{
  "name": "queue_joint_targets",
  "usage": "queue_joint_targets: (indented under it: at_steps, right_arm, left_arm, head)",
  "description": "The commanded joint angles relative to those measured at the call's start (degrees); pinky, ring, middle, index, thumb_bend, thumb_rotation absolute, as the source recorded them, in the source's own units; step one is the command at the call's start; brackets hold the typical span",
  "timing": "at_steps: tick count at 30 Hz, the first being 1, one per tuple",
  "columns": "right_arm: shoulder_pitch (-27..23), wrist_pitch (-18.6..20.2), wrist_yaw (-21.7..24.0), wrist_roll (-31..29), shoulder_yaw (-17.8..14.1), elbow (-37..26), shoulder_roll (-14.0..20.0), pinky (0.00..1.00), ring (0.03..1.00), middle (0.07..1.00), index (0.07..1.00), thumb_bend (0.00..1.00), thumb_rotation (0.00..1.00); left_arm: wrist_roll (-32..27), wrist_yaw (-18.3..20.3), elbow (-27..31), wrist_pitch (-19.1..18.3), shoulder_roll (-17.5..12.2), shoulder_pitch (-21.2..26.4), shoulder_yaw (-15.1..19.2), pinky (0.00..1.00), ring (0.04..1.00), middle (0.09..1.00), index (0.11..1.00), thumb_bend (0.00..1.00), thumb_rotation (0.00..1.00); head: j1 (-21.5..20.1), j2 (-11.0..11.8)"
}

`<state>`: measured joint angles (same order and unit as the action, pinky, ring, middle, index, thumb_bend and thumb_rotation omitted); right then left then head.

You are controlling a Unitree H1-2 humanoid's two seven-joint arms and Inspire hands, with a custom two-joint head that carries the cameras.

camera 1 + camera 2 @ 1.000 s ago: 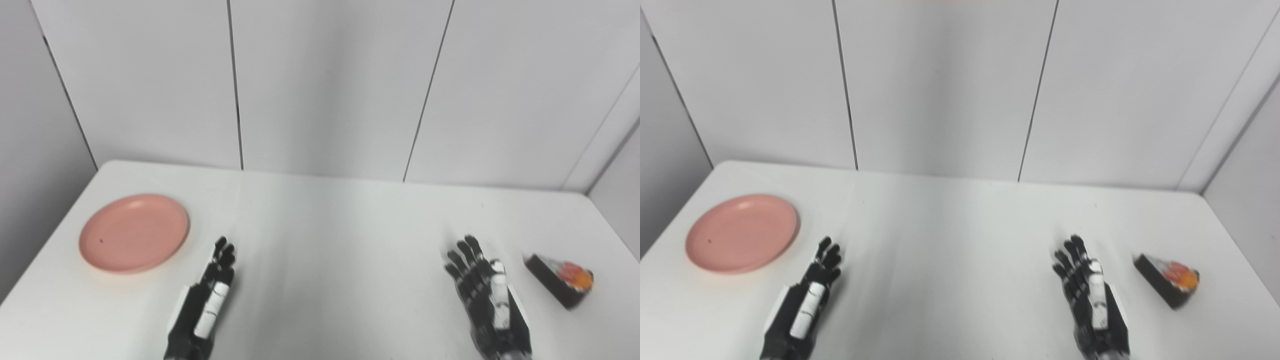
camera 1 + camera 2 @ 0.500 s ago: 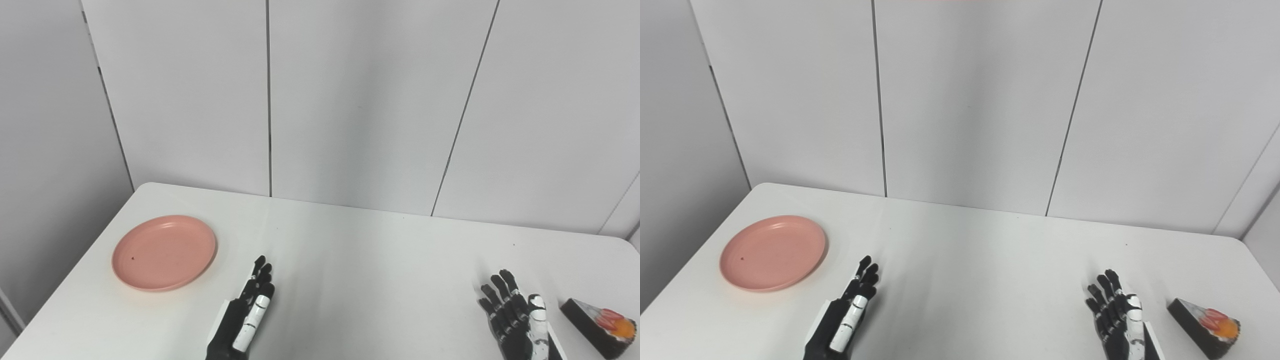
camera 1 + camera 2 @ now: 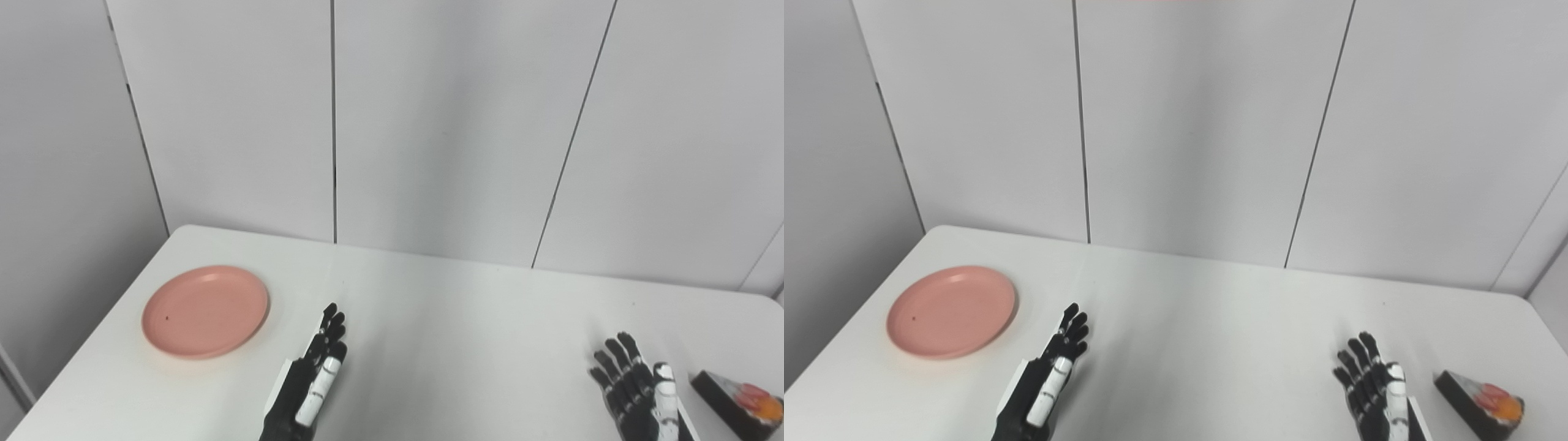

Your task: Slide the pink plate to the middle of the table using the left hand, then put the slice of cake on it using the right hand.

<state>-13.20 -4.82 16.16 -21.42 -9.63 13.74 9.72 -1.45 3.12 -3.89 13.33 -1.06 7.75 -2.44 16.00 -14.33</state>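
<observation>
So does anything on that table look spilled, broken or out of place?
Nothing stands out. The pink plate sits flat and bare at the left, the slice of cake rests intact at the right, and both hands are open.

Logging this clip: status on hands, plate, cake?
Left hand open, right hand open, both empty. Pink plate at table's left, untouched. Cake slice far right. Nothing between.

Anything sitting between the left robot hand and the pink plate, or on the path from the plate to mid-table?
Nothing visible. The left robot hand is open, right of the pink plate with bare table between them. The stretch toward the middle is bare too; the cake sits far right, beyond the right robot hand.
</observation>
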Motion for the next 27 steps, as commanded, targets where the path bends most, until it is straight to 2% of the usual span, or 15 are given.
queue_joint_targets:
  at_steps: [1,4,7,11,14,20,27]
  right_arm:
    - [2.9,-1.3,0.4,-0.1,0.3,2.4,-1.3,0.96,0.958,0.974,0.986,0.81,0.98]
    - [2.9,-1.0,0.3,-0.4,0.2,2.5,-1.8,0.95,0.949,0.968,0.983,0.83,0.96]
    - [2.9,-0.8,0.0,-0.4,0.2,2.7,-2.3,0.94,0.944,0.963,0.974,0.85,0.94]
    - [3.1,-0.8,-0.4,0.1,0.3,2.5,-2.6,0.93,0.934,0.953,0.968,0.85,0.94]
    - [3.4,-1.0,-0.6,0.6,0.5,2.4,-2.7,0.90,0.923,0.937,0.950,0.84,0.94]
    - [4.0,-0.2,-0.9,0.9,0.6,1.0,-2.9,0.86,0.898,0.913,0.928,0.85,0.92]
    - [4.9,0.7,-1.4,0.9,0.8,-0.7,-3.3,0.83,0.873,0.897,0.909,0.88,0.90]
  left_arm:
    - [-0.7,0.2,-1.5,4.7,-0.3,-0.9,0.6,0.97,0.980,0.990,1.000,0.75,0.88]
    - [-2.3,0.4,1.9,5.8,-0.8,0.1,1.8,0.95,0.969,0.972,1.000,0.78,0.86]
    - [-3.3,0.3,4.6,6.3,-1.8,1.6,3.2,0.88,0.930,0.929,0.989,0.88,0.80]
    - [-4.1,-0.2,7.4,5.3,-4.0,5.3,6.1,0.83,0.903,0.902,0.956,0.95,0.80]
    - [-4.1,-1.4,7.9,5.1,-5.5,8.2,8.5,0.81,0.886,0.891,0.937,0.96,0.80]
    - [-1.1,-3.7,5.3,6.1,-9.7,13.8,12.4,0.76,0.858,0.868,0.896,0.95,0.83]
    - [-1.9,-4.2,0.1,3.1,-16.4,19.2,17.0,0.80,0.871,0.887,0.922,0.93,0.81]
  head:
    - [-0.5,0.4]
    - [-1.4,1.1]
    - [-2.3,1.7]
    - [-3.6,2.1]
    - [-4.1,2.2]
    - [-4.3,1.7]
    - [-5.2,0.7]
